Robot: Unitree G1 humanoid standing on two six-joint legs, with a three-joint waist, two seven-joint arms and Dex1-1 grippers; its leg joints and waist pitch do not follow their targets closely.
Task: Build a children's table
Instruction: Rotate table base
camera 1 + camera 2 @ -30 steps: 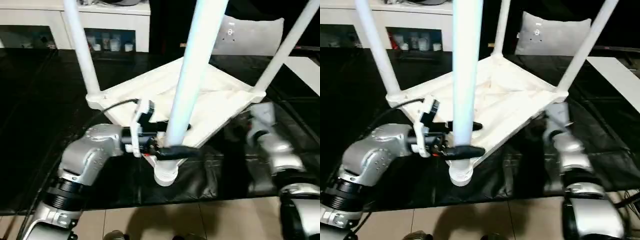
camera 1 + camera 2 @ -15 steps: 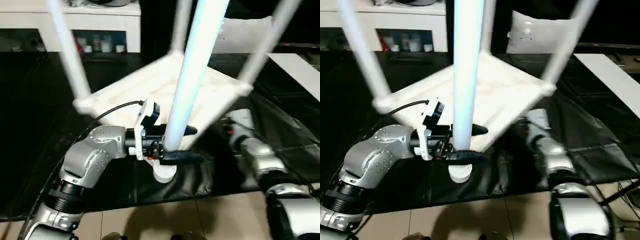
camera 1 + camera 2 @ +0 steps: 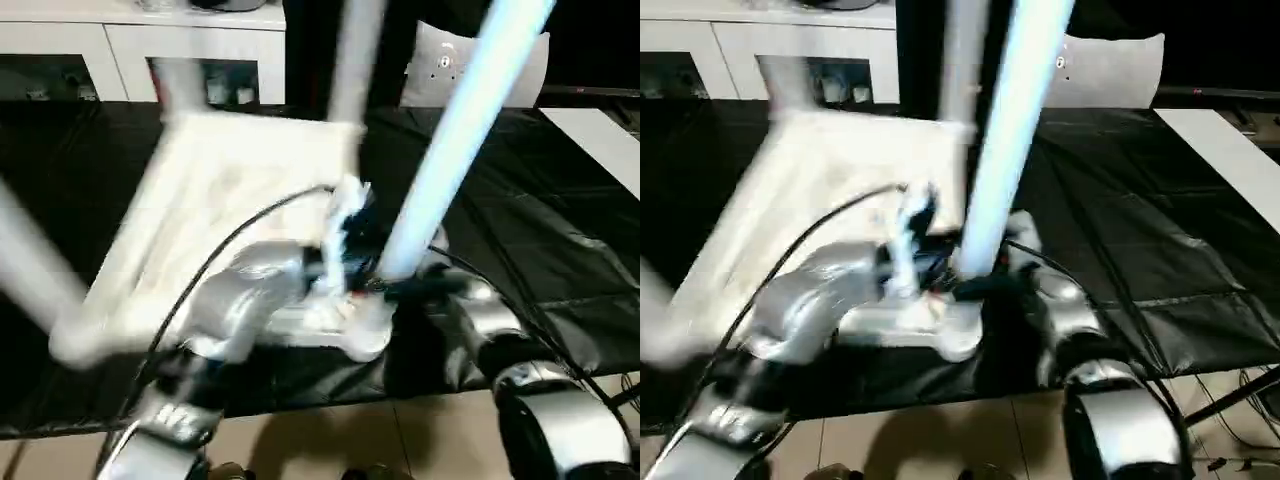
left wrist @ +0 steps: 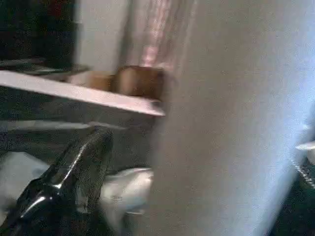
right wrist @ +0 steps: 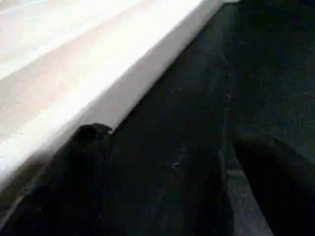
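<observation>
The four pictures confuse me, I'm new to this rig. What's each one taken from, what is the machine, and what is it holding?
The machine is a humanoid robot with two silver arms. The two wide pictures come from its head camera, looking down over the forearms. The other two come from cameras on its wrists.

On the black work table lies a white children's tabletop, upside down, its legs pointing up.

The left gripper is closed around the near leg, just above its corner socket; the left wrist view shows that leg beside a black finger.

The right gripper is open, empty, beside the tabletop's edge.

tabletop (image 3: 230,200): white, upside down, blurred | nearest leg (image 3: 450,150): socketed, tilted
</observation>
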